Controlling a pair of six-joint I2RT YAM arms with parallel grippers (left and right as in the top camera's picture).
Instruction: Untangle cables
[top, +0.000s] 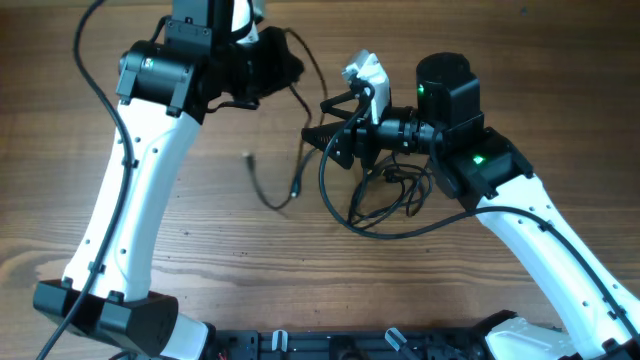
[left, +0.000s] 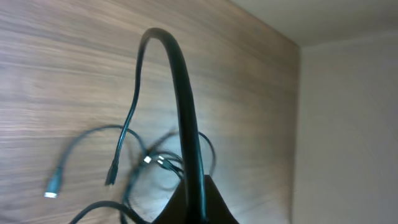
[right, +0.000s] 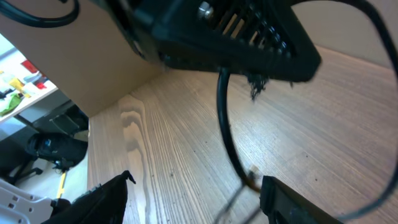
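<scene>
A thin black flexible cable (left: 186, 106) is arching up from the left gripper (left: 198, 202) (clamped on it); another part of the cable is passing between the right gripper's (right: 193, 190) spread, empty jaws.

Both arms share one build: the left arm (top: 118, 225) and the right arm (top: 560, 245) have smooth white link shells dotted with small dark screws, and black joint housings. We note thick black wires (top: 80, 45) alongside, green lights (top: 480, 158) on the right arm's housing, and black fingers (right: 106, 196) on the right gripper (right: 196, 182).
</scene>
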